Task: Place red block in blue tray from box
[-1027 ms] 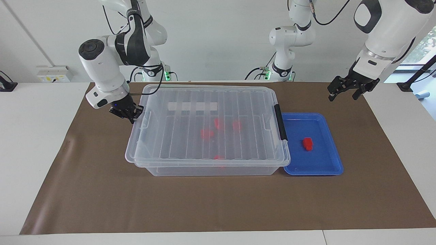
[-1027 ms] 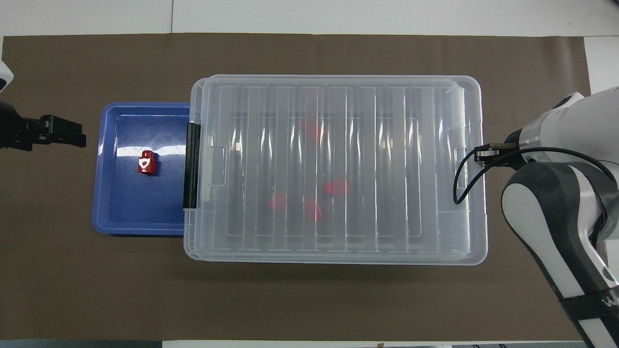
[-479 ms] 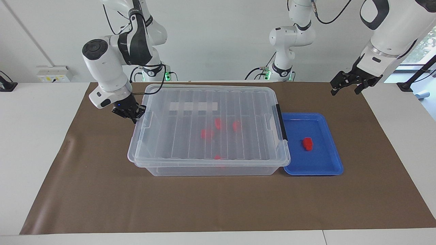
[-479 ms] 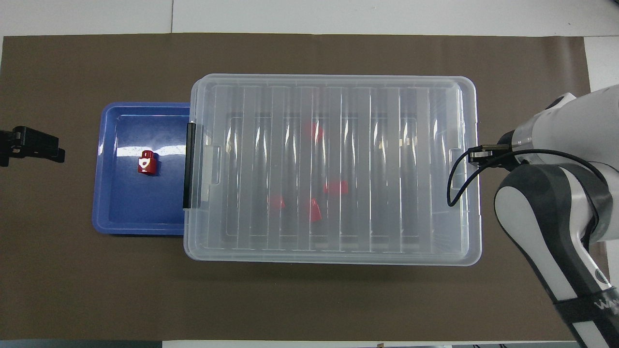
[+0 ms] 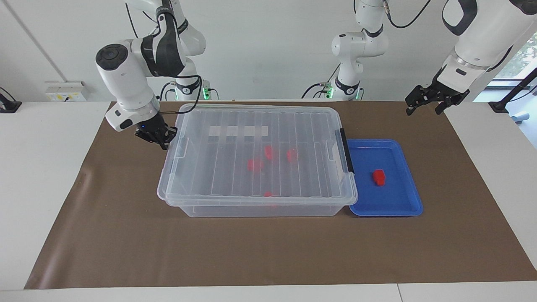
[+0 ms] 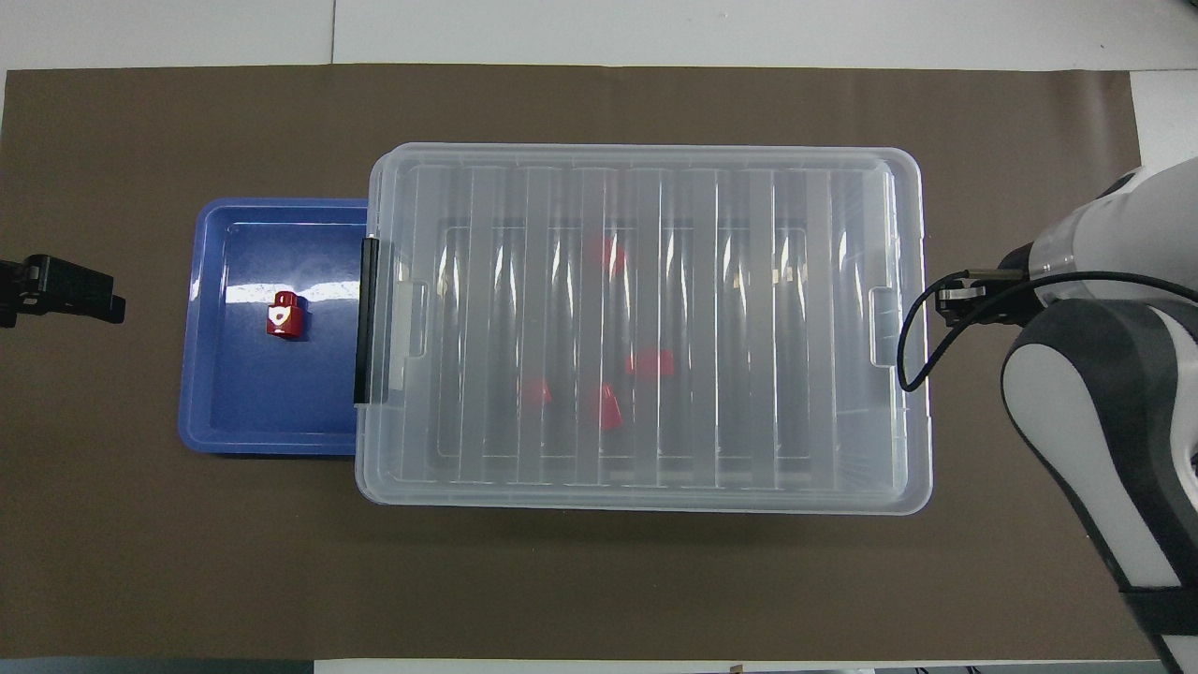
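Note:
The clear box [image 5: 218, 176] stands mid-table with its ribbed lid [image 6: 749, 328] lying flat on it. Several red blocks [image 5: 254, 164] show blurred through the lid [image 6: 650, 363]. The blue tray [image 5: 398, 197] lies against the box's black-clip end, toward the left arm's end. One red block [image 5: 379, 177] lies in the tray [image 6: 284, 315]. My right gripper [image 5: 158, 138] hangs just off the box's other end, close to the lid's rim. My left gripper [image 5: 432, 102] is open and empty, raised over the mat past the tray [image 6: 70, 290].
A brown mat [image 5: 251, 251] covers the table. A black clip handle [image 5: 346, 151] sits on the box's end beside the tray. A white label strip [image 5: 237, 131] is on the box. The right arm's cable [image 6: 922, 328] loops beside the box.
The lid, shifted toward the right arm's end a second ago, now lies flat and square on the box. The right gripper has drawn slightly off it. The left gripper rose and moved away from the tray.

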`<action>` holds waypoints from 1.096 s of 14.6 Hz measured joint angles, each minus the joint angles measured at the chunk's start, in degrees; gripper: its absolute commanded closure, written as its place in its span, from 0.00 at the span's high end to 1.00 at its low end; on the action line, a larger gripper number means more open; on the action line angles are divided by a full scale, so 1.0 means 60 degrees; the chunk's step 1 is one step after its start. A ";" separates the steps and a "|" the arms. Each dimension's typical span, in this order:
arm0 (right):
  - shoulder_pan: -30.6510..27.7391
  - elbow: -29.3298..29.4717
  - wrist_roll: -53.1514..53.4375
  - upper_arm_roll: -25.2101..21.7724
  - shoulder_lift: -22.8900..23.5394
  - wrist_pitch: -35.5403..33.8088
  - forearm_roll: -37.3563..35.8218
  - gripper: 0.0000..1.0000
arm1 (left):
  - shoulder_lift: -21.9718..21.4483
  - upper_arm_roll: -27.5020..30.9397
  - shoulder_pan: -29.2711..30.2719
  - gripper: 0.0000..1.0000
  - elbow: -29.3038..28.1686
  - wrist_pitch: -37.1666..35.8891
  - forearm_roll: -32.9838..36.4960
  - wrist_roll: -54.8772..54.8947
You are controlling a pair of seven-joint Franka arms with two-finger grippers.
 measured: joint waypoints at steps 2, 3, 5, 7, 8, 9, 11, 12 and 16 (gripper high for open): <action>-0.0138 0.0834 -0.0010 -0.0054 -0.0071 -0.1078 0.0000 0.18 | 0.0000 0.0000 0.0000 1.00 0.0000 -0.0008 0.0000 0.0054; -0.0173 0.1228 -0.0010 -0.0066 -0.0105 -0.1579 0.0000 0.48 | 0.0000 0.0000 0.0000 1.00 -0.0001 -0.0011 0.0000 0.0064; -0.0186 0.2043 -0.0010 -0.0087 -0.0135 -0.2508 -0.0003 1.00 | 0.0000 0.0000 0.0000 1.00 -0.0002 -0.0012 0.0000 0.0071; -0.0223 0.2518 -0.0041 -0.0091 -0.0162 -0.3112 -0.0034 1.00 | 0.0000 0.0000 0.0000 1.00 -0.0002 -0.0012 0.0000 0.0071; -0.0280 0.2546 -0.0114 -0.0091 -0.0174 -0.3219 -0.0047 1.00 | 0.0000 -0.0002 0.0000 1.00 -0.0002 -0.0012 0.0000 0.0071; -0.0342 0.2540 -0.0191 -0.0093 -0.0168 -0.3250 -0.0055 1.00 | 0.0000 -0.0005 0.0000 1.00 -0.0002 -0.0012 0.0000 0.0071; -0.0412 0.2539 -0.0240 -0.0093 -0.0148 -0.3207 -0.0057 1.00 | 0.0000 -0.0013 0.0000 1.00 -0.0002 -0.0012 0.0000 0.0071; -0.0416 0.2539 -0.0244 -0.0093 -0.0139 -0.3145 -0.0058 1.00 | 0.0000 -0.0013 0.0000 1.00 -0.0002 -0.0012 0.0000 0.0071; -0.0469 0.2538 -0.0251 -0.0095 -0.0102 -0.2940 -0.0068 1.00 | 0.0000 -0.0017 0.0000 1.00 -0.0002 -0.0012 0.0000 0.0071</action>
